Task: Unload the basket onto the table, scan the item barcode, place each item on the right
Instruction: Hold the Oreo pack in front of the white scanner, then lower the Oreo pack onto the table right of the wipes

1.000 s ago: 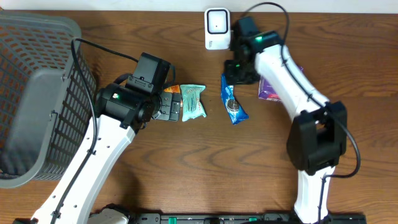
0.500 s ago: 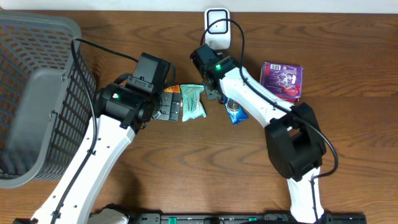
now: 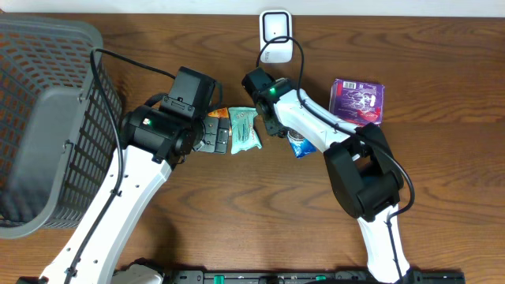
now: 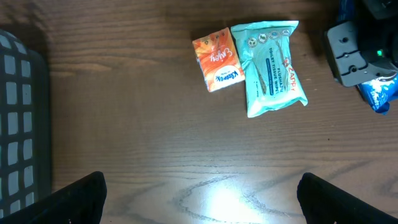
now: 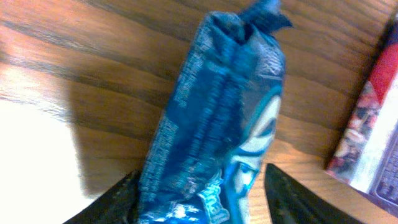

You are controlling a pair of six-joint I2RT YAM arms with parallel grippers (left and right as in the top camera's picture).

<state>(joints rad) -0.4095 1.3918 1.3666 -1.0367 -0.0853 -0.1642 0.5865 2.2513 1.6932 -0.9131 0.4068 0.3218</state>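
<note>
Blue packet (image 5: pixel 217 124) lies between the right gripper's (image 5: pixel 205 196) parted fingers, nearer the worktop's (image 3: pixel 237 205) rear edge. Left gripper (image 4: pixel 202 193) gapes wide.

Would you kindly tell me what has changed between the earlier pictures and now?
The right tool came down from near the scanner, toward the near table edge, and now straddles the blue packet, jaws apart. The left tool, wipes pack and orange packet stayed put.

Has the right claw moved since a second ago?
Yes. In the overhead view the right claw has moved farther from the scanner, toward the near table edge, and now straddles the blue packet.
</note>
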